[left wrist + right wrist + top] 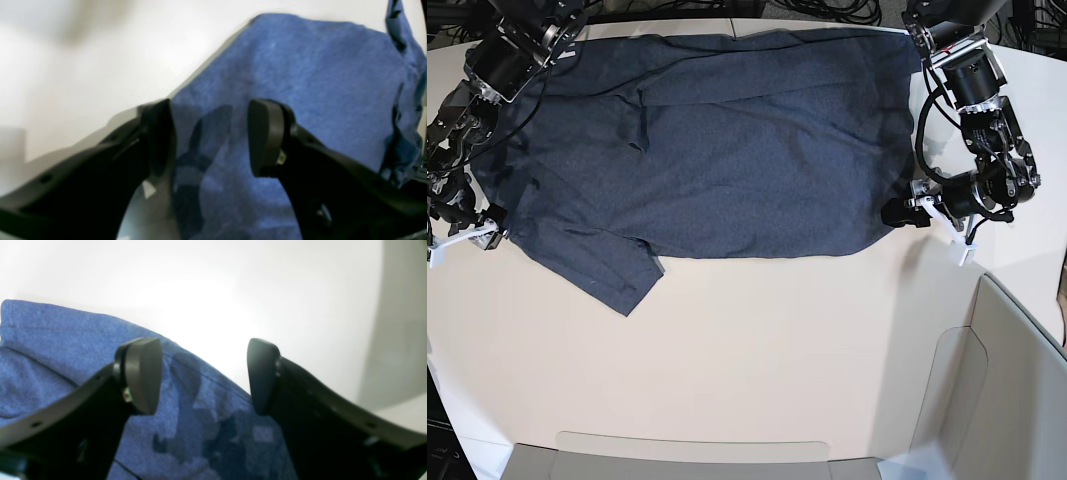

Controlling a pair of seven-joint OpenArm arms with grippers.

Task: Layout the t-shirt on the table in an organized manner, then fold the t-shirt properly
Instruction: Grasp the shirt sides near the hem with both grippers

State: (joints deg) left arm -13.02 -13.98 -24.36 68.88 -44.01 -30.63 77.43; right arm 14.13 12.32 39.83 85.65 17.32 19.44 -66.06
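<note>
The left gripper [208, 136], a pair of black curved fingers with flat pads, stands with its jaws spread wide and nothing between them; in the left wrist view only its own shadow falls on the cloth in the gap. It sits low at the hem edge of the dark heathered blue-grey cotton t-shirt [727, 150], and in the base view it shows at the shirt's right-hand border [897, 213], just at the cloth. Whether a fingertip actually touches the fabric is hard to tell, since the left wrist picture is blurred.

The right gripper [204, 375], the same black build, also holds its jaws apart and empty. One finger hangs over the shirt and the other over bare tabletop, so the gap straddles the shirt's stitched edge, which runs diagonally beneath it. In the base view this gripper [472, 235] is at the shirt's left-hand border, by the sleeve end.

The t-shirt lies spread across the far half of the large smooth off-white table [757, 340], plain side up, its long axis running side to side. One short sleeve juts toward the near side at the lower left. The far edge has a folded-over ridge, and the right-hand edge bunches slightly in the left wrist view.

Near the camera the tabletop is open and bare across its width. Pale grey panels [1017, 380] stand along the near and right-hand margins
</note>
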